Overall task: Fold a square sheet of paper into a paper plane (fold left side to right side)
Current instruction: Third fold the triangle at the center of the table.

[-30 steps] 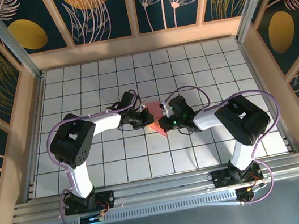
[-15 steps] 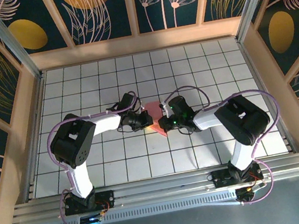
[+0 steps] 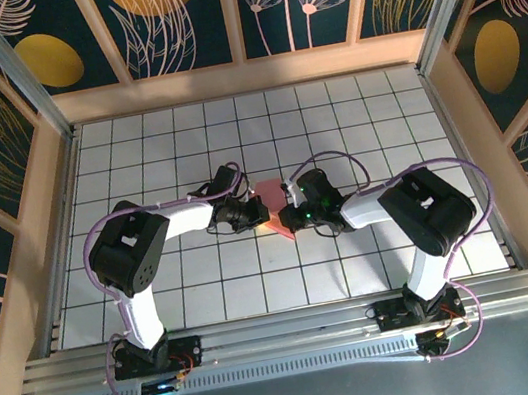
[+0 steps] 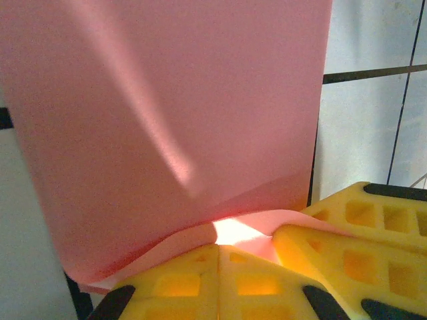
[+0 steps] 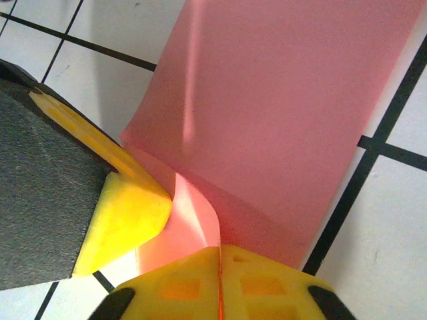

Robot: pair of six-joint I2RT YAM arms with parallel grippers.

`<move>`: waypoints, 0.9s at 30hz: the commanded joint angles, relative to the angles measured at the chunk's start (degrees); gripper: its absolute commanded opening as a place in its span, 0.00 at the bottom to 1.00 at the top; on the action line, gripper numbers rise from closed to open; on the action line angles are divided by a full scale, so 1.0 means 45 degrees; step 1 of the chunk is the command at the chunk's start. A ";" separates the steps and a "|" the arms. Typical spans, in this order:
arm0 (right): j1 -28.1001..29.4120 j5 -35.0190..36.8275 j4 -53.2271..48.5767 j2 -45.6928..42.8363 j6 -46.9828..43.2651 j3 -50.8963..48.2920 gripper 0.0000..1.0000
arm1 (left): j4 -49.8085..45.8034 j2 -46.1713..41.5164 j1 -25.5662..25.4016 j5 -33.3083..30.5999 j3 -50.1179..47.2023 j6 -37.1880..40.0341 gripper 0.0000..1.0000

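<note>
From the top view, the salmon-pink sheet of paper [image 3: 271,199] lies near the middle of the white gridded worktop [image 3: 331,115], between the two arms. The left gripper [image 3: 253,216] reaches in from the left and the right gripper [image 3: 289,217] from the right. Both meet the paper at its near side, close to each other. Their jaws are too small here to read.

In the left wrist view, the sheet of paper [image 4: 167,113] rises as a broad pink surface above the left gripper [image 4: 219,248]. Its yellow pads are pressed together, and the paper's curled lower edge is caught at their tips. A yellow finger of the right gripper [image 4: 360,227] sits just beside it on the right, over the worktop [image 4: 367,40].

In the right wrist view, the right gripper [image 5: 219,250] is clenched on the sheet of paper [image 5: 280,113], with a thin pink line showing between its closed pads. The paper bends upward from that pinch. A finger of the left gripper [image 5: 127,200] touches the paper's left edge, above the worktop [image 5: 100,73].
</note>
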 commanded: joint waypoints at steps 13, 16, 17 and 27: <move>-0.1189 -0.1219 -0.2582 -0.2463 0.0893 0.0427 0.32 | -0.0430 0.0376 -0.0055 -0.0908 -0.0469 -0.0035 0.04; -0.1186 -0.2138 -0.3558 -0.3101 0.0987 0.0471 0.30 | -0.0459 0.0374 -0.0063 -0.0930 -0.0466 -0.0022 0.04; -0.1189 -0.2603 -0.3853 -0.3214 0.1051 0.0501 0.26 | -0.0450 0.0364 -0.0067 -0.0928 -0.0476 -0.0033 0.04; -0.1180 -0.5211 -0.3299 -0.2099 0.3189 0.0023 0.00 | -0.0362 0.0316 -0.0061 -0.0908 -0.0466 -0.0094 0.04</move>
